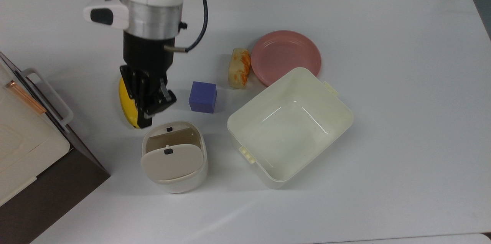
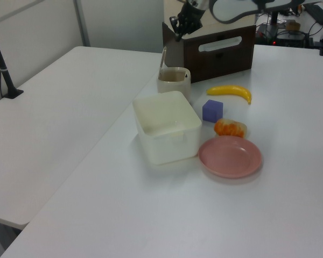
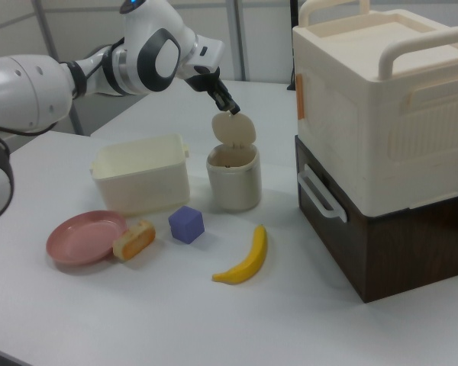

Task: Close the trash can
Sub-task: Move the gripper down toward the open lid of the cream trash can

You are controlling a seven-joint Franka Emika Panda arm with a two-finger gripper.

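Observation:
The trash can (image 1: pixel 180 182) is a small cream bin standing near the front of the white table, and its beige lid (image 1: pixel 170 161) is swung up and open. The can (image 3: pixel 235 183) is also plain in the right view, with the lid (image 3: pixel 234 131) standing upright over its rim. My gripper (image 1: pixel 145 120) hangs just beyond the can in the top view, above the banana's end, with its fingers shut on nothing. In the right view the gripper (image 3: pixel 231 109) sits at the lid's top edge, close to touching. The left view shows the gripper (image 2: pixel 178 28) high above the can (image 2: pixel 173 83).
A yellow banana (image 1: pixel 123 102) lies partly under the arm. A purple cube (image 1: pixel 202 97), a bread roll (image 1: pixel 239 67) and a pink plate (image 1: pixel 285 56) lie nearby. A large lidless cream tub (image 1: pixel 264 177) stands to the top view's right of the can. A stacked box unit (image 3: pixel 382 114) stands at the top view's left.

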